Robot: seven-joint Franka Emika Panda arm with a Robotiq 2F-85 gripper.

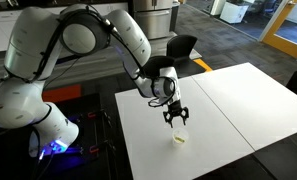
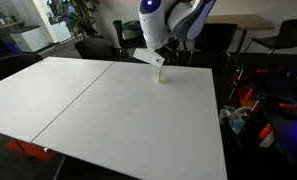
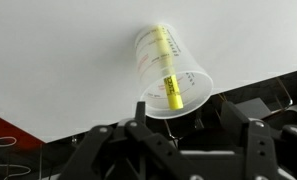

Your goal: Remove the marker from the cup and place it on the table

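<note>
The gripper (image 1: pixel 176 117) hangs at a tilt with its fingers spread wide and nothing between them, which looks to me like a line-up for a drop onto its target. Directly beneath the fingertips, a clear gap below them, stands the little translucent cup (image 3: pixel 191 88). Inside it the yellow marker (image 3: pixel 168 68) leans at a slant against the wall, its upper end up by the rim, where a finger could get either side of it. The cup's rim sits close around that end, so I'd judge the cup itself is the obstacle; it's light-looking and might tip or lift along. Around the cup the white table (image 1: pixel 228 100) lies bare. Its seam (image 1: pixel 223 115) runs off to one side of the hand, and a black chair (image 1: pixel 183 45) stands beyond the far edge.
</note>
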